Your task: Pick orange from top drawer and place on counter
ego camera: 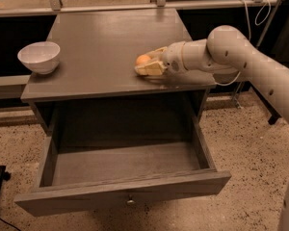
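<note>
- White, the bowl [38, 57] stands upright at the far left edge of the counter [101, 42], well apart from everything else on it.
- Grey and matte, the counter is the flat top of the cabinet.
- Below it the top drawer [125, 174] stands pulled wide open towards the camera, showing a bare grey wood-grain floor, and a small round metal knob [130, 201] sits at the middle of its front panel.
- The orange [143, 59] is out of the drawer and lies on the right half of the counter, close to the front edge.
- The gripper [145, 65], pale yellow, lies low over the counter right at the orange, reaching in from the right with the fruit showing at its tip. I cannot tell whether it is clamped on the orange or loose around it.
- The white arm [231, 49] runs from the gripper out past the counter's right edge and slopes down to the right.
- Speckled floor [241, 143] lies right of the cabinet.
</note>
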Action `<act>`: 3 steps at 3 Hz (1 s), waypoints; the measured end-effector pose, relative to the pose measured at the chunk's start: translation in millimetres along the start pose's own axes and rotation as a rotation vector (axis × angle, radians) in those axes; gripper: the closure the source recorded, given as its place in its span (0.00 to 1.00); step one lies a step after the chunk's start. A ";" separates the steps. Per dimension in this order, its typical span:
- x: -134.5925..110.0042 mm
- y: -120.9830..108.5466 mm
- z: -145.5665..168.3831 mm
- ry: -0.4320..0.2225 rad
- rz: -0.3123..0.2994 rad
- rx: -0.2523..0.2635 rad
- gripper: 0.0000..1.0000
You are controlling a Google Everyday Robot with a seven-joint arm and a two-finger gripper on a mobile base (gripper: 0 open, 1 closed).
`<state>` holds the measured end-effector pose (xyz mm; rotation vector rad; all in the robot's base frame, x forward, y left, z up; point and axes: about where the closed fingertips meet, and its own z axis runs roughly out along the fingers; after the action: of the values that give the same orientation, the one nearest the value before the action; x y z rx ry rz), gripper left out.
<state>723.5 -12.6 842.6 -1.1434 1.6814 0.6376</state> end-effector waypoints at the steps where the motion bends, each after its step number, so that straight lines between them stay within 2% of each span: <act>1: -0.2 0.1 0.1 0.000 0.000 0.000 0.00; 3: -6.6 2.6 2.5 0.008 -0.019 -0.008 0.00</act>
<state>722.8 -6.8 847.5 -1.1678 1.6740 0.6296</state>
